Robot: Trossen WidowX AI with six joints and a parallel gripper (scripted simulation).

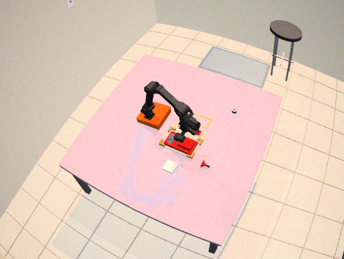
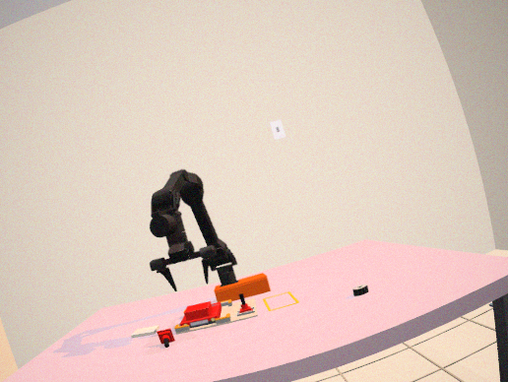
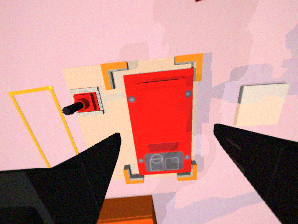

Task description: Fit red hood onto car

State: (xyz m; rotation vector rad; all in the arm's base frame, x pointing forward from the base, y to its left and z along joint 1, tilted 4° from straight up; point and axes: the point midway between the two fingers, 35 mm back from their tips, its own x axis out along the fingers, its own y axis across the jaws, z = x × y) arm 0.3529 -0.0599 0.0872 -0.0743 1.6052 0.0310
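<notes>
From where I stand, a pale tile (image 1: 170, 166) (image 2: 145, 331) (image 3: 262, 104) lies toward the near edge of the worktop (image 1: 100, 150) (image 2: 394, 266) (image 3: 40, 40); to its right is a loose red piece with a dark stem (image 1: 203, 163) (image 2: 165, 337).

Behind them, around the middle between the left and right edges, the red hood (image 1: 187, 144) (image 2: 198, 311) (image 3: 161, 115) is on the car, inside the jig (image 1: 191, 155) (image 2: 222, 321) (image 3: 189, 59), whose corner brackets presumably keep the chassis from sliding. Grey peg ends show at its four corners, so I'd judge it fitted (whether it is perfectly flat, I can't swear to).

Over it hangs the tool (image 1: 183, 133) (image 2: 191, 286) (image 3: 166, 132), spread about as wide as it goes and holding nothing, one finger out past each long side. That spread should let it rise without brushing the shell; the upright red-and-black lever (image 1: 199, 133) (image 2: 245, 308) (image 3: 87, 102) beside the car is the thing to mind.

Farther back, the orange block (image 1: 160, 113) (image 2: 251, 286) (image 3: 130, 204) carries the arm toward the left edge, and a little dark puck (image 1: 234, 111) (image 2: 360, 290) sits toward the far right corner. What remains, I think, is a straight lift away.
</notes>
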